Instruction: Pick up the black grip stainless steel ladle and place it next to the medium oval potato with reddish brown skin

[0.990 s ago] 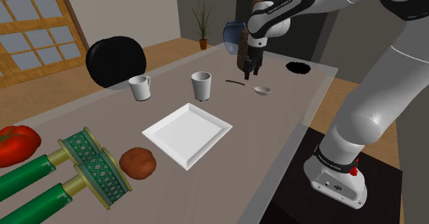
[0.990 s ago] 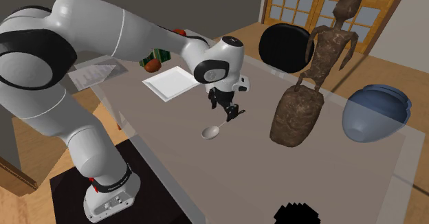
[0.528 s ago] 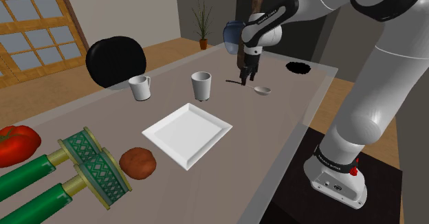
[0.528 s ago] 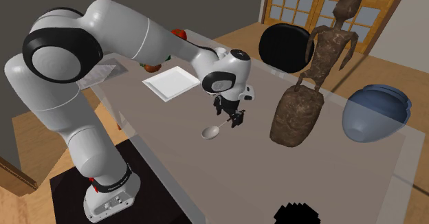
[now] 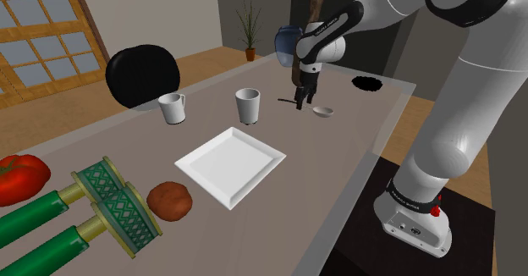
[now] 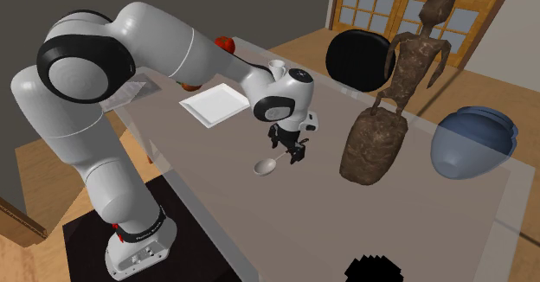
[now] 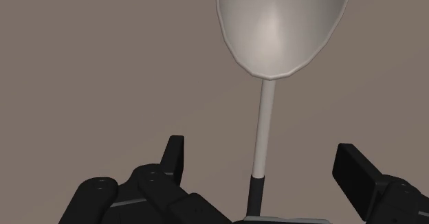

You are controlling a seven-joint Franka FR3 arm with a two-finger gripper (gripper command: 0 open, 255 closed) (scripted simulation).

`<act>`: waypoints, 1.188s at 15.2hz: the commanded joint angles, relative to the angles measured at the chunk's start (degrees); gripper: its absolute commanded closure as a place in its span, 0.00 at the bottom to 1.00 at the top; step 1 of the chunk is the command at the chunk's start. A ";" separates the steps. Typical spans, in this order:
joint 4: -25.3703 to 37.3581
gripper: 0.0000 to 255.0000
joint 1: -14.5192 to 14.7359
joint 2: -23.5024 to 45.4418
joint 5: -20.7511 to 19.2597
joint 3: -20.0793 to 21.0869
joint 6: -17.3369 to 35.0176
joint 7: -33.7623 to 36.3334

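Observation:
The ladle lies flat on the grey-brown table, with its pale bowl [image 5: 322, 111] toward the shoulder view's right and its thin black grip [image 5: 286, 102] toward the left. My gripper [image 5: 299, 103] is down low over the handle, open. In the wrist view the two fingers [image 7: 174, 157] stand apart on either side of the shaft [image 7: 263, 126] without touching it, and the bowl [image 7: 282, 23] lies ahead. From the second exterior view the gripper [image 6: 296, 155] sits over the ladle's handle. The reddish-brown potato [image 5: 169, 201] rests near the table's front, far from the ladle.
A white square plate [image 5: 230, 164] lies mid-table, between ladle and potato. Two white cups [image 5: 247, 105] [image 5: 173, 107] stand behind it. A brown statue [image 6: 381, 124] and a blue vase [image 6: 472, 142] stand close to the gripper. Green rollers [image 5: 93, 207] and a tomato [image 5: 19, 177] flank the potato.
The gripper has come down and shifted a little toward the ladle's black grip, its fingers now either side of the handle. The ladle has not moved.

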 commanded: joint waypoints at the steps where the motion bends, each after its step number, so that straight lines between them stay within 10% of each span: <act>1: -0.01 0.00 0.00 0.01 0.01 0.00 0.03 -0.01; 2: -0.01 0.00 0.00 0.00 0.00 0.00 0.01 0.00; 3: -0.01 1.00 0.00 0.00 0.00 0.00 0.01 0.00; 18: 1.87 1.00 0.00 -2.80 -1.45 -0.01 -4.44 1.34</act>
